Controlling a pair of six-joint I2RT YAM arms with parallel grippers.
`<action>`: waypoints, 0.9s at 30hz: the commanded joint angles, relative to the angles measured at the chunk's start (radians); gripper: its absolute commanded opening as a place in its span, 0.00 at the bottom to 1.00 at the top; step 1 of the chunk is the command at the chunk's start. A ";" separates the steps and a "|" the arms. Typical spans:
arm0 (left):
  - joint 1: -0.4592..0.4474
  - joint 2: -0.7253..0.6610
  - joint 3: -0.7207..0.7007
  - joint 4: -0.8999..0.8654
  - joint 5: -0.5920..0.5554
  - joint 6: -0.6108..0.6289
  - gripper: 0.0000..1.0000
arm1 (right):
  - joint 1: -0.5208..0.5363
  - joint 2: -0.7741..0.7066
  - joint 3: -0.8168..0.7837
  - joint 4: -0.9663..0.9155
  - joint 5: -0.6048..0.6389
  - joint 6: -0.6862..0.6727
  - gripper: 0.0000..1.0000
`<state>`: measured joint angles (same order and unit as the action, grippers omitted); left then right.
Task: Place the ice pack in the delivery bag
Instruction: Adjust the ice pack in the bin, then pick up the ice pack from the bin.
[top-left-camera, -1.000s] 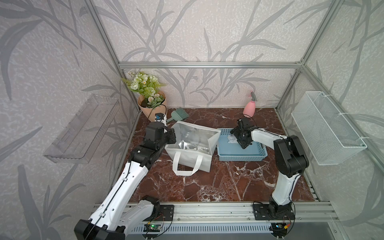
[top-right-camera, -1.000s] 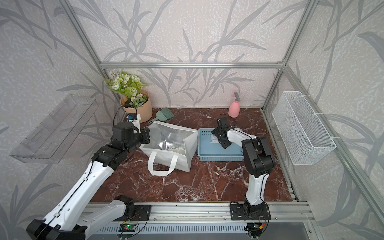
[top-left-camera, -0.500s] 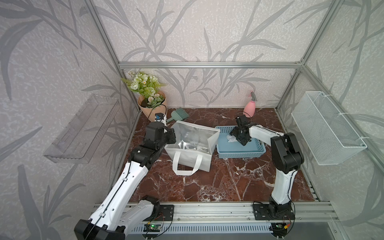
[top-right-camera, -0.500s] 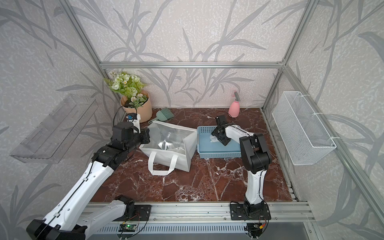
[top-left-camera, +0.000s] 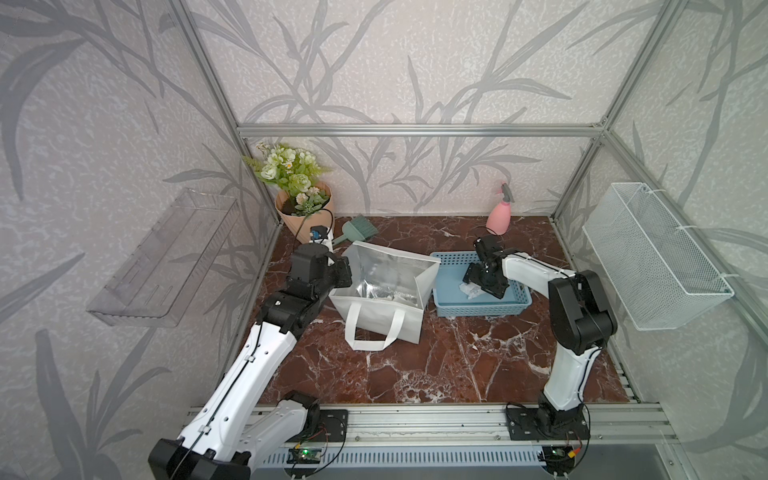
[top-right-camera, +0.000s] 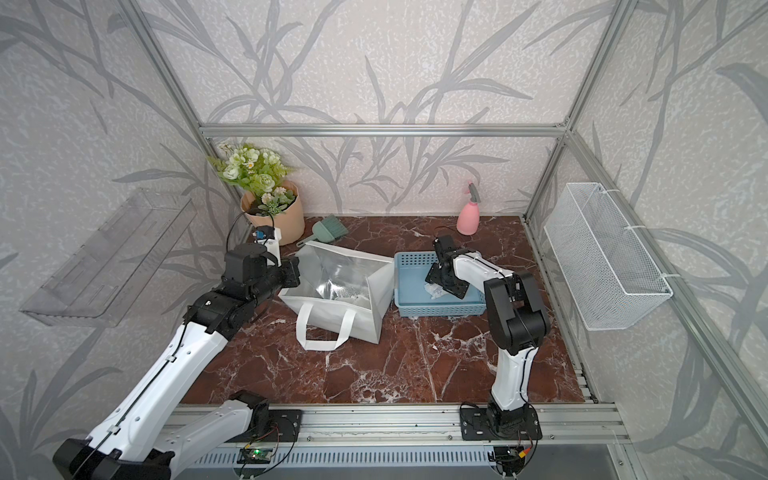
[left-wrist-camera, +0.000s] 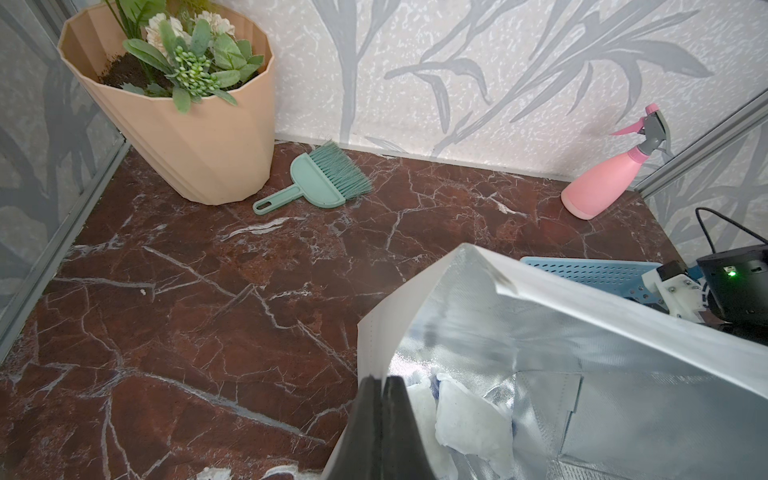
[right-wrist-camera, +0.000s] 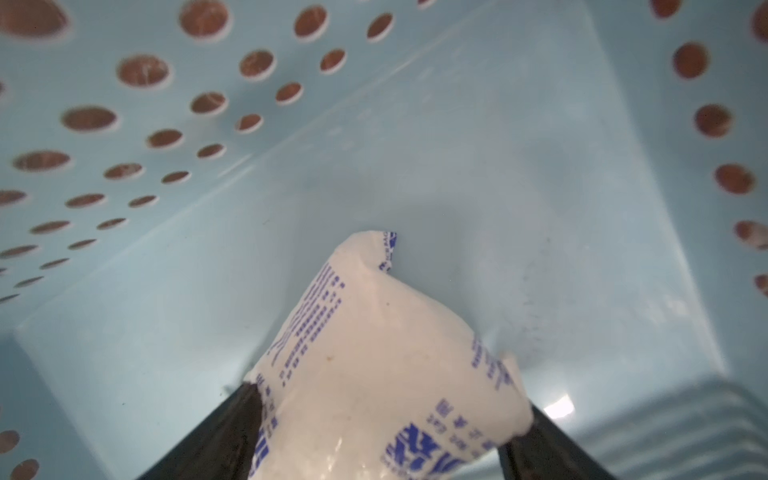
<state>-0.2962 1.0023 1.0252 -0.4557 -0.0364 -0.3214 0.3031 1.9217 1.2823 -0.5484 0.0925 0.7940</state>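
Observation:
The delivery bag (top-left-camera: 384, 309) (top-right-camera: 336, 316) is a white tote with silver lining, standing open left of centre in both top views. My left gripper (left-wrist-camera: 382, 379) (top-left-camera: 344, 275) is shut on the bag's rim (left-wrist-camera: 419, 307). White ice packs (left-wrist-camera: 469, 419) lie inside the bag. Another white ice pack (right-wrist-camera: 374, 365) (top-left-camera: 468, 289) with blue print sits in the light-blue basket (top-left-camera: 482, 309) (top-right-camera: 440, 309). My right gripper (right-wrist-camera: 392, 399) (top-right-camera: 436, 284) reaches down into the basket. Its two fingers press the pack's sides, shut on it.
A flower pot (top-left-camera: 303, 212), a green hand brush (top-left-camera: 358, 230) and a pink spray bottle (top-left-camera: 498, 214) stand along the back wall. A white wire basket (top-left-camera: 652, 262) hangs on the right wall and a clear shelf (top-left-camera: 166, 257) on the left wall.
My right gripper has shifted slightly inside the basket and settled round the ice pack. The left arm and the bag have not moved.

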 joint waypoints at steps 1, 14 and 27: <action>0.006 -0.023 -0.011 0.037 -0.015 0.015 0.00 | 0.019 0.052 0.027 -0.014 -0.024 0.030 0.91; 0.006 -0.050 -0.021 0.025 -0.018 0.011 0.00 | 0.043 0.111 0.070 -0.045 0.033 -0.018 0.75; 0.006 -0.047 -0.020 0.029 -0.005 0.007 0.00 | 0.039 -0.080 -0.014 0.041 0.001 -0.116 0.50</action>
<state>-0.2935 0.9730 1.0084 -0.4557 -0.0338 -0.3218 0.3416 1.9293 1.2827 -0.5167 0.0986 0.7116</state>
